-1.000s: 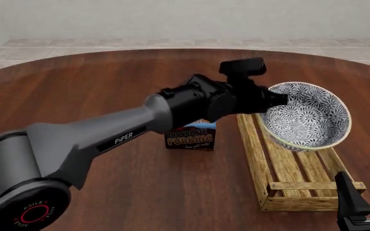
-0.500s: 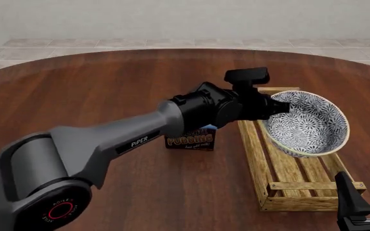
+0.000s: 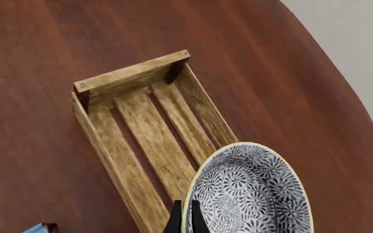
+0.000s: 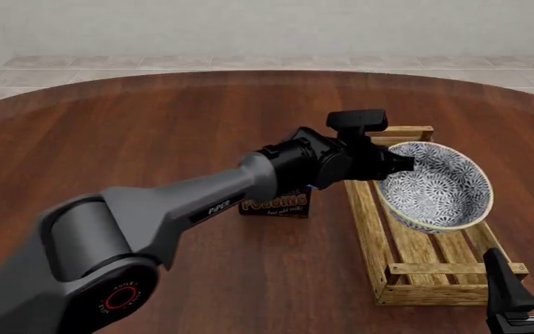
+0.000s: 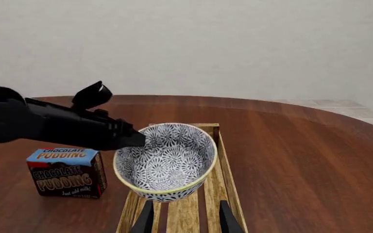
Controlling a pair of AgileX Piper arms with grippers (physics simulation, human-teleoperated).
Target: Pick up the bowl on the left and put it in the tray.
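The left fingers (image 4: pixel 405 162) pinch the cream rim of the bowl (image 4: pixel 437 186), held tilted above the tray (image 4: pixel 378 240), its mouth facing up and toward the camera. The tray's long axis runs away from the arms. The right fingers (image 5: pixel 186 221) are spread, low by the tray's near end. A pudding box (image 5: pixel 66 172) stands beside it on the dark wood table (image 4: pixel 156 139), with a pale wall behind.

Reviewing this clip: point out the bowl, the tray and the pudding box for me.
bowl (image 5: pixel 167 162): right wrist view, on its patterned inner wall.
tray (image 3: pixel 134 75): left wrist view, on the raised end bar.
pudding box (image 5: pixel 64 178): right wrist view, on the printed front face.
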